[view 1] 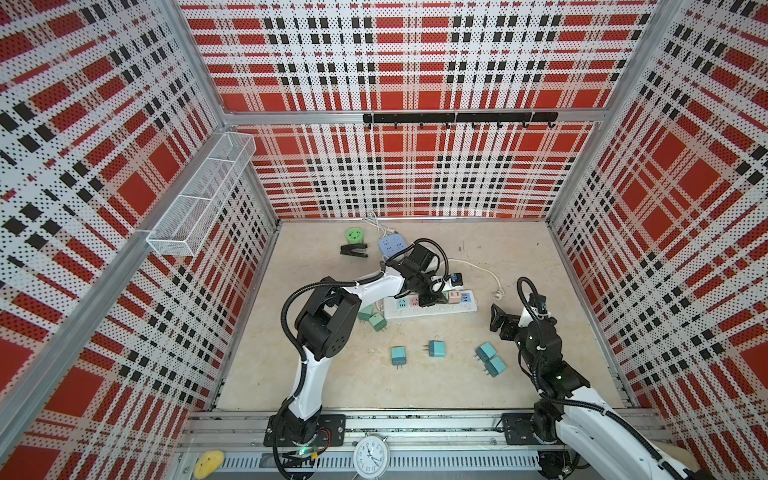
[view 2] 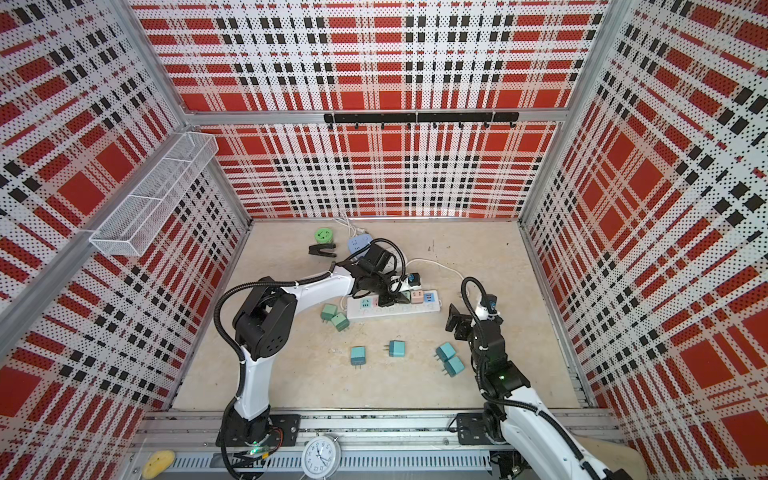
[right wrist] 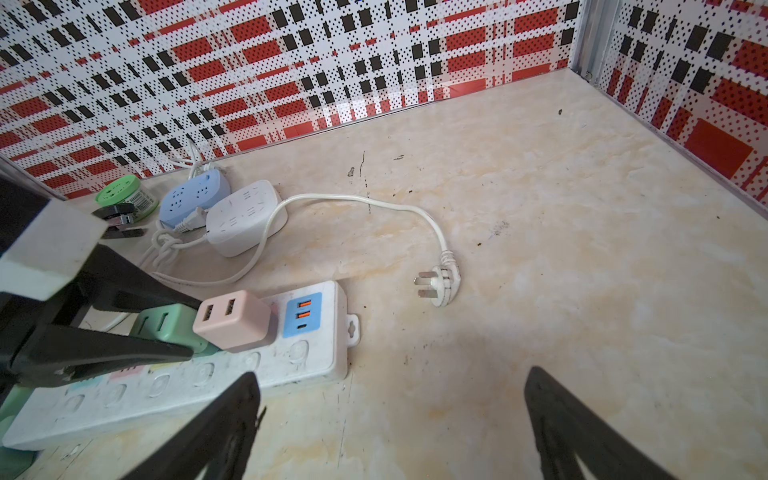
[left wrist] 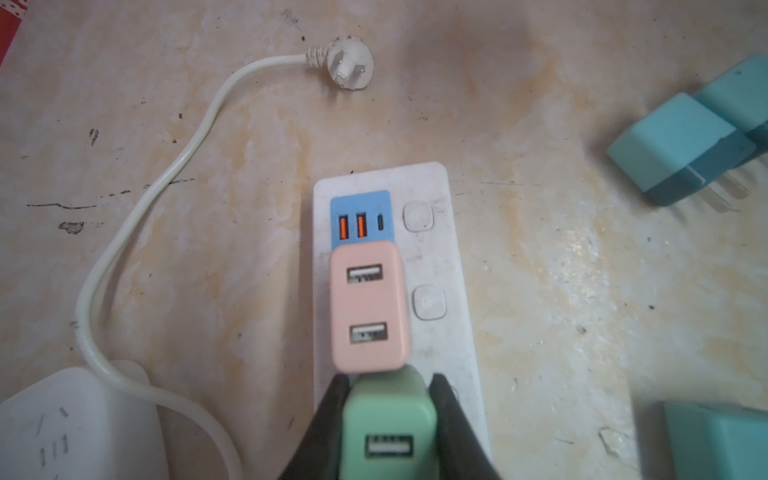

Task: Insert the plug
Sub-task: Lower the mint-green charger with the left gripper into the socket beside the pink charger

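The left claw (left wrist: pixel 388 392) is clenched on the green plug (left wrist: pixel 388 432), which sits on the power strip (left wrist: pixel 432 257) and touches the pink plug (left wrist: pixel 368 305) in the next socket. The pink plug crowds that side. Beyond it lies the blue USB panel (left wrist: pixel 360 216).

The right claw (right wrist: pixel 392 378) is released, jaws wide, and hovers over bare tabletop (right wrist: pixel 582 249) just off the strip's end, near the white cord plug (right wrist: pixel 438 284). Loose teal plugs (view 1: pixel 436 348) lie nearer the arm bases.

Prong seating of the green plug is hidden. In both top views the left claw covers it. The left arm partly hides two green adapters (view 1: pixel 372 316).
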You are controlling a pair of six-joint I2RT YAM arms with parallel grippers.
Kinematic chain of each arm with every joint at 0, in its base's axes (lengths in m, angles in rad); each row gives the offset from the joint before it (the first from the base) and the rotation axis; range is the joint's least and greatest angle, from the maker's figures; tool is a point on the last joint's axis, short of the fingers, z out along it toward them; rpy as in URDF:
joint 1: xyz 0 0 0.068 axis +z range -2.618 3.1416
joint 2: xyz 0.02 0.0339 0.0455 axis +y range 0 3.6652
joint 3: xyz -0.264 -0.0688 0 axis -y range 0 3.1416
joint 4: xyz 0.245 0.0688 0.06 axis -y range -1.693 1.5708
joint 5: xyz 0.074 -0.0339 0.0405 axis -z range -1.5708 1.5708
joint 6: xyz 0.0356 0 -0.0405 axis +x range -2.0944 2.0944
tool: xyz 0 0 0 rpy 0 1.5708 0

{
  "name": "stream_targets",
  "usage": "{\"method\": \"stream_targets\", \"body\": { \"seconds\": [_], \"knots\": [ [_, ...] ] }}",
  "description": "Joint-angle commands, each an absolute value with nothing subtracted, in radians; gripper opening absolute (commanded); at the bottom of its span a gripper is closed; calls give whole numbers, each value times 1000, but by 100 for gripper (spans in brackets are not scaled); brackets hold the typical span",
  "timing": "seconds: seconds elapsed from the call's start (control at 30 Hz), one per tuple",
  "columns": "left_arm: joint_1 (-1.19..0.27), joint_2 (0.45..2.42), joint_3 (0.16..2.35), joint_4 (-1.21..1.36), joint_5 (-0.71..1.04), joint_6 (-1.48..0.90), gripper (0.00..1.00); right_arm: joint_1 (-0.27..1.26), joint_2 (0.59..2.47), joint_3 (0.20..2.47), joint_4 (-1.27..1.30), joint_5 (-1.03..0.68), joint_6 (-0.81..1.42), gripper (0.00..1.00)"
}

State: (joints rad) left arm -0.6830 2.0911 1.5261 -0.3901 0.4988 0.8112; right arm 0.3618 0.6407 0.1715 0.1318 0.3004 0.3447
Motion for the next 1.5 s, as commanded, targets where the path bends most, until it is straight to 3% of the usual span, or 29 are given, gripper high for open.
{"method": "stream_targets", "body": {
  "seconds": [0.0, 0.5, 0.93, 1.23, 1.47],
  "knots": [
    [-687, 2151, 1554, -418, 528, 808, 0, 356, 623, 175, 189, 302, 334, 100],
    [-680, 2209, 1655, -571, 533, 747, 0, 357, 630, 178, 189, 286, 331, 100],
    [-676, 2185, 1617, -574, 505, 716, 0, 356, 619, 174, 181, 301, 336, 100],
    [-719, 2178, 1572, -513, 378, 715, 0, 356, 578, 159, 173, 312, 342, 100],
    [-693, 2249, 1694, -650, 445, 681, 0, 357, 624, 178, 175, 318, 344, 100]
  ]
}}
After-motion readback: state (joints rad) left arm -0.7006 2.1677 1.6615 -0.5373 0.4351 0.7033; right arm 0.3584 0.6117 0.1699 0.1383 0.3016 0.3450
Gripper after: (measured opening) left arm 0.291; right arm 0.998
